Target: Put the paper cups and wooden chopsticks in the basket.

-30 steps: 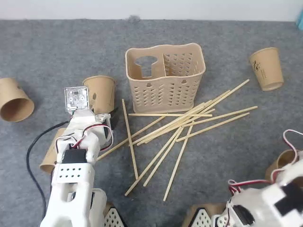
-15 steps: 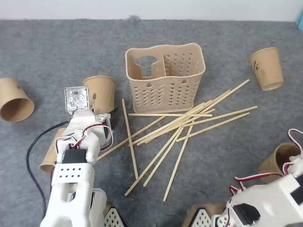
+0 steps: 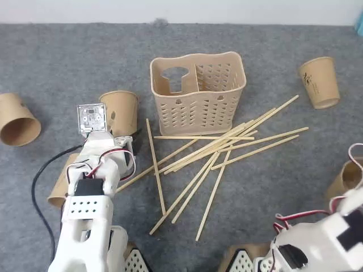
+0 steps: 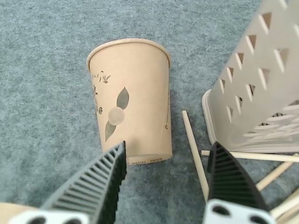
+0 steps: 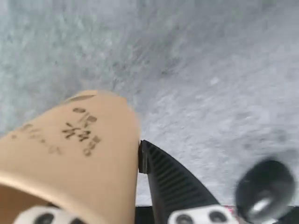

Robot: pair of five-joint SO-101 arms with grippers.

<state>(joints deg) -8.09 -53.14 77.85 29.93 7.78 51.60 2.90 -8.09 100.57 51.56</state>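
A tan slotted basket [image 3: 198, 90] stands upright at the middle back. Several wooden chopsticks [image 3: 210, 156] lie crossed on the mat in front of it. One paper cup [image 4: 131, 102] lies on its side just ahead of my left gripper [image 4: 163, 182], which is open and apart from it; the same cup [image 3: 120, 110] and gripper [image 3: 126, 143] sit left of the basket. My right gripper [image 5: 100, 163] is shut on a paper cup [image 5: 70, 144], with a black finger [image 5: 173, 186] pressed to its side. That cup [image 3: 349, 178] is at the right edge.
More paper cups lie at the far left [image 3: 17, 119], beside the left arm's base [image 3: 59, 184] and at the back right [image 3: 320, 82]. A chopstick [image 4: 195, 154] lies between the near cup and the basket wall [image 4: 261, 93]. A grey mat [image 3: 68, 56] covers the table.
The right arm has carried its cup toward the right edge and slightly farther back. The left arm, basket and chopsticks have not moved.
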